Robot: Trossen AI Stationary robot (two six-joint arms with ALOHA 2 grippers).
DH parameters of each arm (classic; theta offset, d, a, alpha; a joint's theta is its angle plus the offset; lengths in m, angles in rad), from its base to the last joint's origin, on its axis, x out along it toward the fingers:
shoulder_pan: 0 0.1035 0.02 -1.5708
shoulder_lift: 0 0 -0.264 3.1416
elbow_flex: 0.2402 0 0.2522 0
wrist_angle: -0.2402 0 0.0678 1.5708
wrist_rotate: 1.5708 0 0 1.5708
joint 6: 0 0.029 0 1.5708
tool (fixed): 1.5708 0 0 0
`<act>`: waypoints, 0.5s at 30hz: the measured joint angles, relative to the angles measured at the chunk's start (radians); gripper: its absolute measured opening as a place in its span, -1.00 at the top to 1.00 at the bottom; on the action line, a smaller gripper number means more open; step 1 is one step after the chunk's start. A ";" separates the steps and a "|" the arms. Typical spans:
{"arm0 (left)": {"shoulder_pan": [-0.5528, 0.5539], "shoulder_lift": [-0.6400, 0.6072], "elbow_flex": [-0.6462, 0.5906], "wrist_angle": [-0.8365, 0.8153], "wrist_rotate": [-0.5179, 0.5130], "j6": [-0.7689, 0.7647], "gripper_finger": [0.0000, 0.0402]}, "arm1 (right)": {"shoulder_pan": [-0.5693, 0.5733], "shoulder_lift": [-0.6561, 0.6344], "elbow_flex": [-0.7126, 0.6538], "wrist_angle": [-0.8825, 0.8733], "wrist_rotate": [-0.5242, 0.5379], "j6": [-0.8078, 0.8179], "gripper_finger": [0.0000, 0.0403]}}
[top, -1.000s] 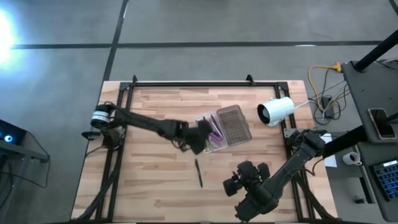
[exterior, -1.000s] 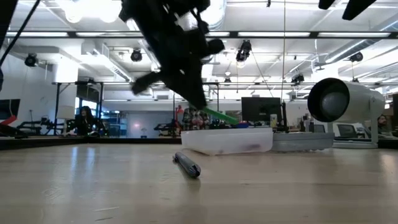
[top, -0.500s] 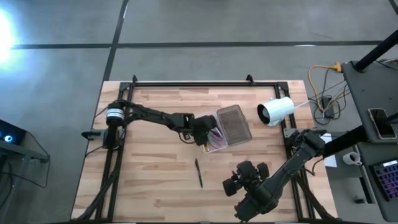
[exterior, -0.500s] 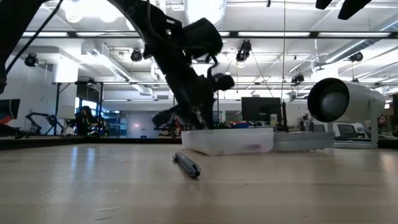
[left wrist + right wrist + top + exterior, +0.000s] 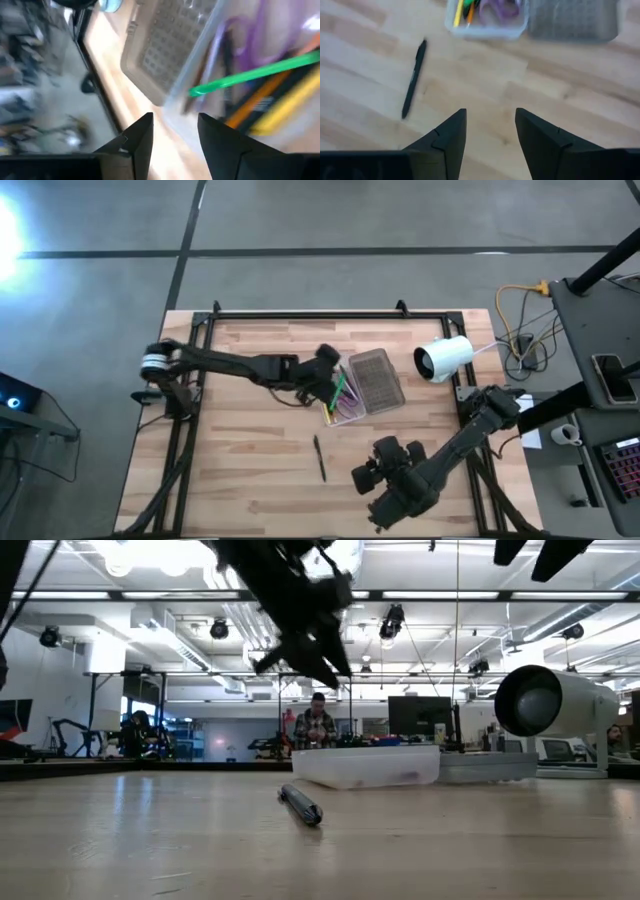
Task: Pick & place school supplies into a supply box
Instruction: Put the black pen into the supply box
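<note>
The supply box's clear tray (image 5: pixel 345 405) lies at mid-table with its grey lid (image 5: pixel 375 380) open flat beside it. In the tray lie a green pen (image 5: pixel 337 388), yellow and orange pencils (image 5: pixel 280 97) and purple scissors (image 5: pixel 250 35). A black pen (image 5: pixel 319 457) lies flat on the wood nearer the front edge. My left gripper (image 5: pixel 328 368) is open and empty, raised above the tray's left end (image 5: pixel 305 668). My right gripper (image 5: pixel 362 480) is open and empty near the front edge, to the right of the black pen (image 5: pixel 414 79).
A white cylindrical lamp (image 5: pixel 443 358) lies at the table's right edge, beyond the lid. A black metal frame (image 5: pixel 300 315) runs round the tabletop. Bare wood lies to the left of the black pen and in front of the tray.
My left gripper has carried the green pen down to the tray, let go of it, then gone up and a little toward the far edge. The green pen now lies slanted in the tray. My right gripper has shifted slightly toward the table's left.
</note>
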 joint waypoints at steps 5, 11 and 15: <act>-0.088 -0.187 -0.087 -0.183 0.073 -0.396 0.30 | -0.080 0.009 0.000 0.190 -0.162 -0.212 0.20; -0.288 -0.473 -0.325 -0.169 0.041 -0.715 0.30 | -0.179 0.024 -0.001 0.345 -0.188 -0.347 0.21; -0.416 -0.654 -0.500 -0.167 -0.019 -0.930 0.30 | -0.238 0.038 -0.038 0.498 -0.300 -0.408 0.20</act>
